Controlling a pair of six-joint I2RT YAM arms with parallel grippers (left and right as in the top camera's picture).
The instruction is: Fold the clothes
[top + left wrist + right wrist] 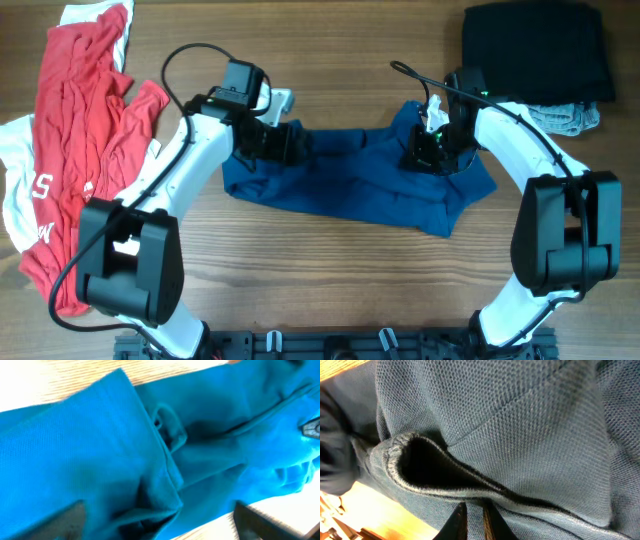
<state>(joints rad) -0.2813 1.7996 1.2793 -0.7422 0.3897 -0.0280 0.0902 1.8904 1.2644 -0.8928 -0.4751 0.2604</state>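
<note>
The blue shirt [350,185] lies bunched across the middle of the worktop [330,60], with bare wood along its front and back edges. The left tool [283,142] sits released, fingers spread, over the shirt's left end. The right tool [425,155] is clenched on a hem fold at the right end. A red shirt [80,120] lies at the far left and a black cloth [535,45] at the far right.

Black garment [535,45] cut by top edge, blue T-shirt [100,460] partly blurred

Found white lettering [44,233] on red garment [10,150] at far left, partly covered. Reads roughly "S" and "W". Nothing else legible.
</note>
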